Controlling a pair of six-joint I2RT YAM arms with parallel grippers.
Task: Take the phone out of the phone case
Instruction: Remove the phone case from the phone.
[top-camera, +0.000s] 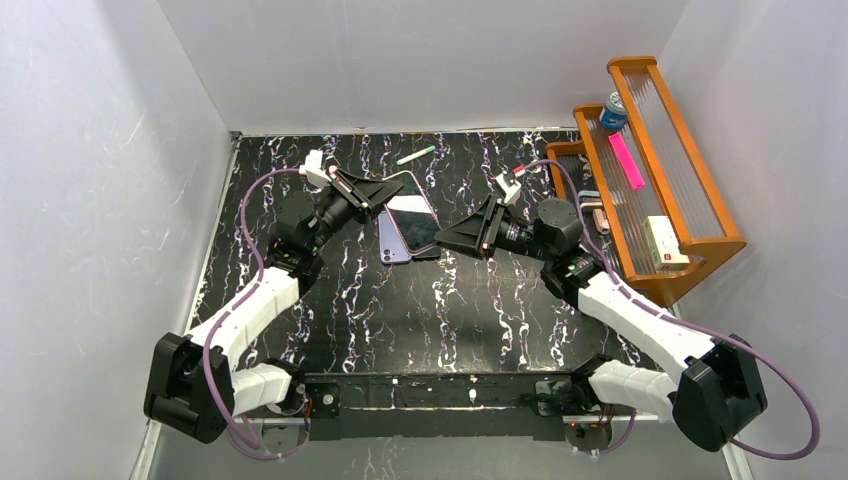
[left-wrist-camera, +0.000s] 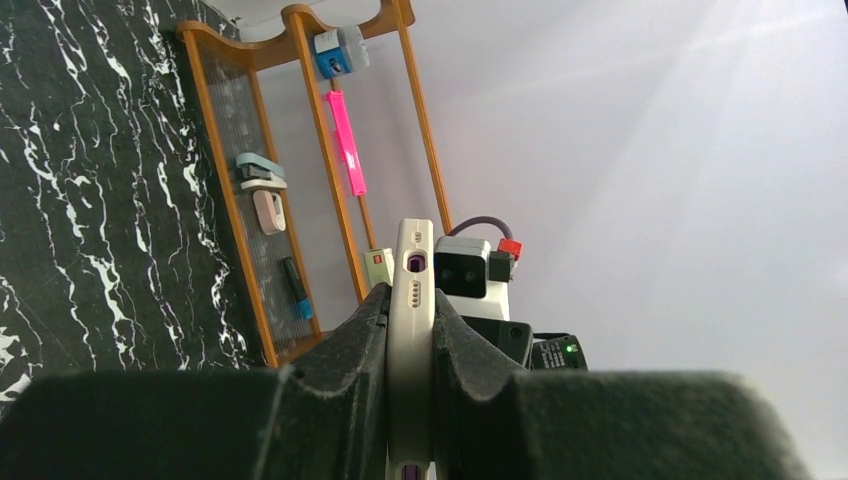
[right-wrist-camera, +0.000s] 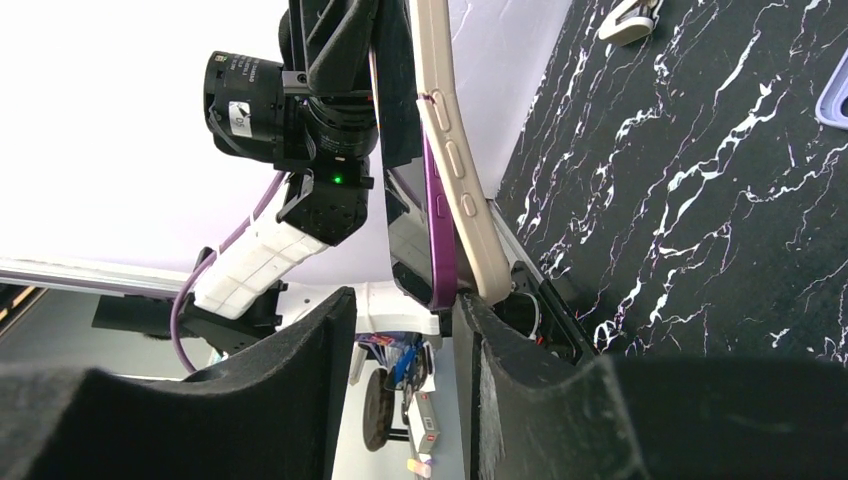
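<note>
My left gripper (top-camera: 385, 192) is shut on a beige phone case (top-camera: 402, 182) and holds it up flat above the table's middle. In the left wrist view both pads clamp the case's edge (left-wrist-camera: 412, 300). The purple phone (top-camera: 393, 246) with its dark screen sits in the case. In the right wrist view the phone's (right-wrist-camera: 441, 235) lower end stands peeled away from the case (right-wrist-camera: 458, 175). My right gripper (top-camera: 447, 236) is open at the phone's near corner. Its right finger (right-wrist-camera: 490, 380) touches that corner, and its left finger stands apart.
A wooden rack (top-camera: 700, 235) stands at the right with a blue bottle (top-camera: 613, 110), a pink marker (top-camera: 626, 160) and a small box (top-camera: 664, 243). A green-and-white pen (top-camera: 415, 155) lies at the back of the black marbled table (top-camera: 420, 310). White walls enclose the table.
</note>
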